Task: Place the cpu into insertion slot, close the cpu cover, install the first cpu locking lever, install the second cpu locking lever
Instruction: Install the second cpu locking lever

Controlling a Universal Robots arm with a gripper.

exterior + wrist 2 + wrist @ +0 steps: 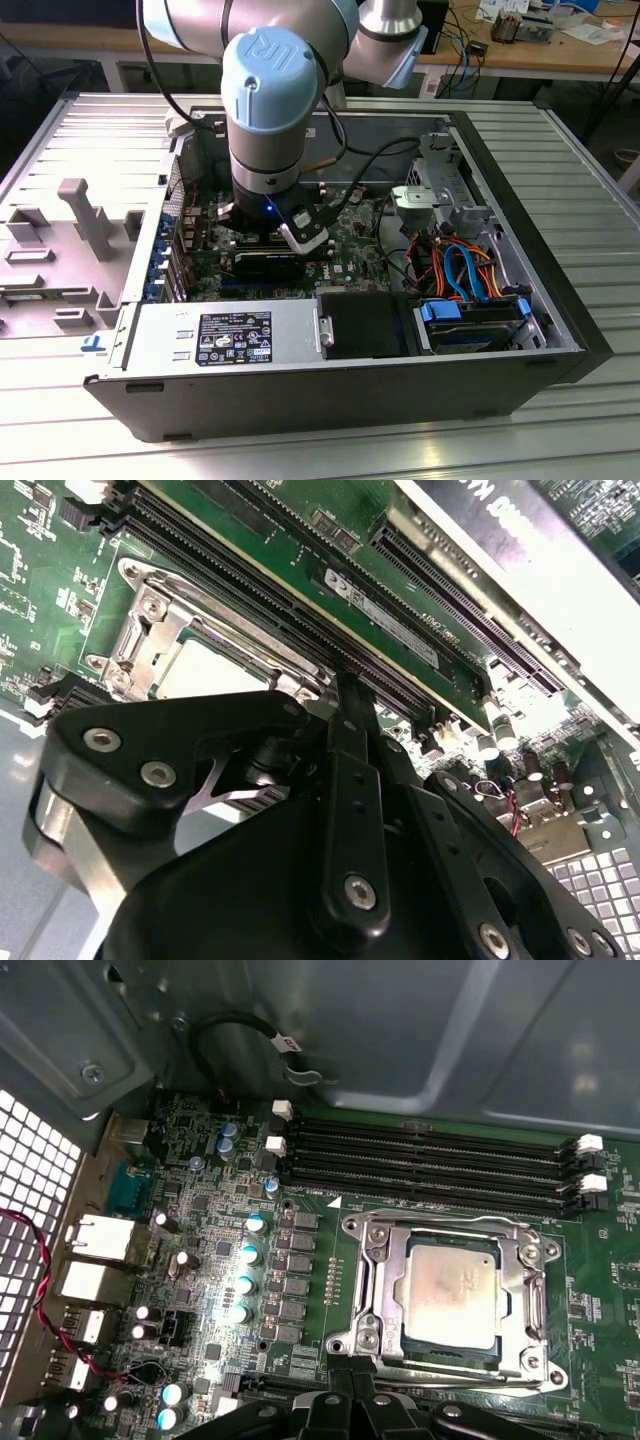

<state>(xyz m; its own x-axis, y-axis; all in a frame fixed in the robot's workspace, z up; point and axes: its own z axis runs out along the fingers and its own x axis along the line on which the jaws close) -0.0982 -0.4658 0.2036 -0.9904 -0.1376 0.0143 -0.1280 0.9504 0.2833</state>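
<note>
A: Where is the small flat square cpu with the silvery-grey metal top (452, 1295) found?

B: It is seen lying flat in the square insertion slot with the silvery metal rim (372, 1295) on the green motherboard (600, 1290). In the first wrist view, the thin silvery cpu cover frame (520, 1290) is laid down around it, and the chip's top shows through the cut-out centre. In the second wrist view the same pale chip (215, 665) is partly hidden behind the arm's black hand (345, 695).

A: What can be said of the hand?

B: It is held just above the board, at the socket's edge on the side of the long black card slots (440, 575). One slim black finger (352, 780) is seen pointing at the socket's rim. The fingers are together, and nothing is seen held between them.

A: And the wider scene?

B: In the exterior view, the grey and blue arm (268, 110) is reached down into the open black computer case (330, 385), which is laid on the ribbed metal worktop (560, 440). Four long black memory slots (430, 1165) are seen beside the socket.
</note>
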